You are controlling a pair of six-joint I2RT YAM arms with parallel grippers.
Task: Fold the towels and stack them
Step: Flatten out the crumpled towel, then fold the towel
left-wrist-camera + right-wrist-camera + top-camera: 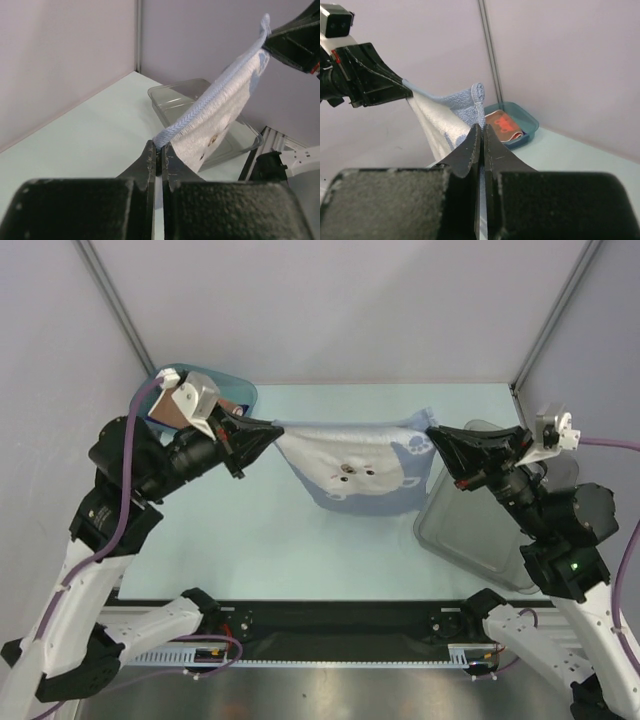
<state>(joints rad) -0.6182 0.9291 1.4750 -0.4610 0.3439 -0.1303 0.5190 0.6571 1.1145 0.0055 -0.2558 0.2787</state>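
Left claw [271,430] and right claw [433,433] each pinch a towel [355,478] corner; best lowered level and taut toward 6 o'clock.

a pale mint-green flat tabletop [250,530] fills the middle of the top view; a teal rounded plastic tray [232,382] sits at ten o'clock, in the back-left corner; a clear rectangular plastic bin [465,532] lies at four o'clock; grey-lilac wall panels [330,310] close twelve o'clock; a black metal rail [340,625] spans six o'clock
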